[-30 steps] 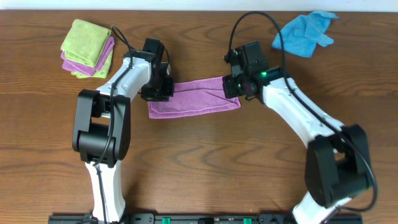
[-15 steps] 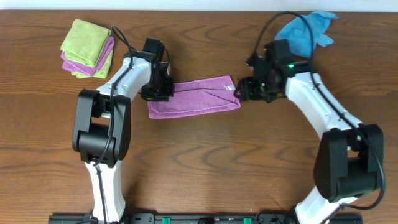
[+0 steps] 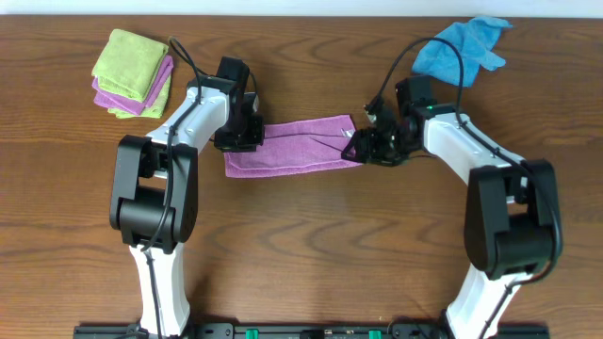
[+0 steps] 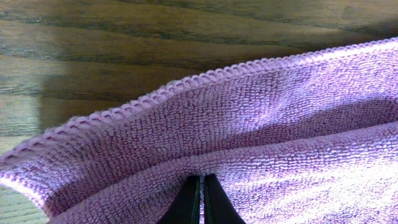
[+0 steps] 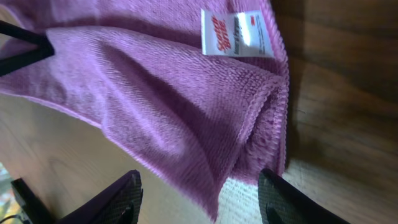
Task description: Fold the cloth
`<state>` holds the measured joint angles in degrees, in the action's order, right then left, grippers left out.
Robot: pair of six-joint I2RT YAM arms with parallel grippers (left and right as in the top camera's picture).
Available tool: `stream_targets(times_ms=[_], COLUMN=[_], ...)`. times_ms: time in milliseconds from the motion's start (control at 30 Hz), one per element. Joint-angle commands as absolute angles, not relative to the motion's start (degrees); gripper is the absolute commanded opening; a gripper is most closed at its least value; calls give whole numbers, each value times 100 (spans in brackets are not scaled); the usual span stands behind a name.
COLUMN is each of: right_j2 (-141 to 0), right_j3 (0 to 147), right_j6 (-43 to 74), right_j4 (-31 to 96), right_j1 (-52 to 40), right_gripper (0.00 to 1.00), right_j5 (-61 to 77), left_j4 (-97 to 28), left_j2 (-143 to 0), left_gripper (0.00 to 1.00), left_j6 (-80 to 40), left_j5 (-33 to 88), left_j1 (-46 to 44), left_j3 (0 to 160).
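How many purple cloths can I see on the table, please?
2. One purple cloth lies folded in the middle. The other purple cloth is at the top left of the overhead view, under a green cloth. More may be hidden in that pile.

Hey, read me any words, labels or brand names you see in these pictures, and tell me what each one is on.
"Scotch-Brite": red print, as best it can be made out, running sideways on the white tag sewn at the edge of the purple cloth.
Smaller print on the same tag: too blurred to read.
No other text is visible in any view.
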<state>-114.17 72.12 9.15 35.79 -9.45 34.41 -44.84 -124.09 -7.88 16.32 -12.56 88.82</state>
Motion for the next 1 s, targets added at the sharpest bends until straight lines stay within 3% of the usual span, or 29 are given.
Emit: stream_targets(times_ms=[0, 767, 967], right_j2=[-11493, -11688, -11688], right_j3=[7177, 7177, 7177], right_j6=[1090, 1887, 1992], right_j4=[3454, 1804, 1337], right_j1=[-961, -1179, -1208], right_gripper=[61, 64, 62], right_j5=[3695, 3693, 3688], left_j4=[-4412, -4322, -4322], left_j2=[-12621, -12621, -12621], left_gripper=[6, 6, 6], left_j6=[-836, -834, -832], left_j5=[1417, 1417, 1417], left_j1=[-1262, -1262, -1262], left_j3=[8825, 8825, 8825])
